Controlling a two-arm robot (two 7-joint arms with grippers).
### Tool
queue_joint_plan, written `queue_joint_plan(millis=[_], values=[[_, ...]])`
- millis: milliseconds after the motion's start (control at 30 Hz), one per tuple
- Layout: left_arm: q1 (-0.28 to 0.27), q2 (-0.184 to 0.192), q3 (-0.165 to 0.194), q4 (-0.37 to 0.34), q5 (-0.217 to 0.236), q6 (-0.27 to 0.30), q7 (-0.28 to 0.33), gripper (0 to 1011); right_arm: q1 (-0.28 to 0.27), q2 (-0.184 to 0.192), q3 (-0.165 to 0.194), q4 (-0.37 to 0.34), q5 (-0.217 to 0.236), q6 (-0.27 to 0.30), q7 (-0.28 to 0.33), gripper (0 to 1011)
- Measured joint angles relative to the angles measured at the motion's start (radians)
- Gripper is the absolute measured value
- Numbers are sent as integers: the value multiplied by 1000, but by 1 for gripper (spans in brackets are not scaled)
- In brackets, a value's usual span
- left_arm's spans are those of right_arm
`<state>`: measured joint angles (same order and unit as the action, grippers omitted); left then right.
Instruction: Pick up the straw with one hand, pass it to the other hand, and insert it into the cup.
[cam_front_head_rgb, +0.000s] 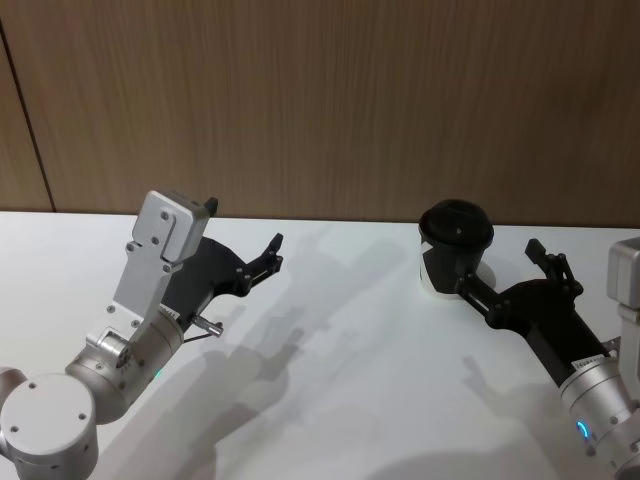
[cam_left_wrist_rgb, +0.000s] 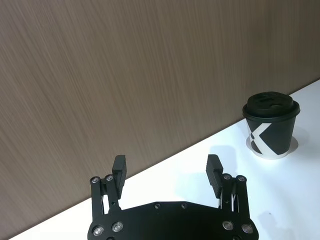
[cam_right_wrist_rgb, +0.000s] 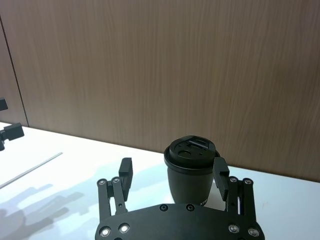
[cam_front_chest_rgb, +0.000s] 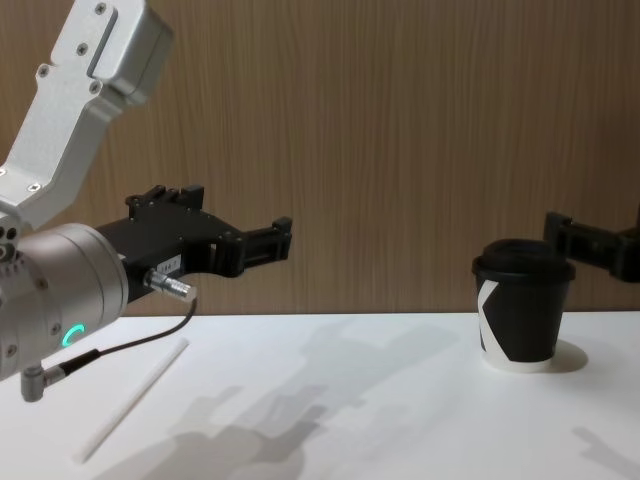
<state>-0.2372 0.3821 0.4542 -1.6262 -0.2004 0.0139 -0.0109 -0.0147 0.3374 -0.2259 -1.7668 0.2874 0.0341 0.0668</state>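
White, thin straw (cam_front_chest_rgb: 132, 400) lies on table (cam_front_chest_rgb: 380, 420); left gripper (cam_left_wrist_rgb: 167, 165) and right gripper (cam_right_wrist_rgb: 172, 166) spread fingers (cam_left_wrist_rgb: 214, 169) wide, empty.

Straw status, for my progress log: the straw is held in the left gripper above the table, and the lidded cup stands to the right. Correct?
No. The straw lies flat on the table, lower than the left gripper, which is open and empty; the chest view shows it. The lidded cup does stand to the right, by the open right gripper.
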Motion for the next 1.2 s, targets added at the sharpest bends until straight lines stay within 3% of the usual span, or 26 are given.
queue_joint_plan(millis=[1200], values=[[0,0,0,0,0,0,0,1003,0,0,0,0,0,0,0,1001]])
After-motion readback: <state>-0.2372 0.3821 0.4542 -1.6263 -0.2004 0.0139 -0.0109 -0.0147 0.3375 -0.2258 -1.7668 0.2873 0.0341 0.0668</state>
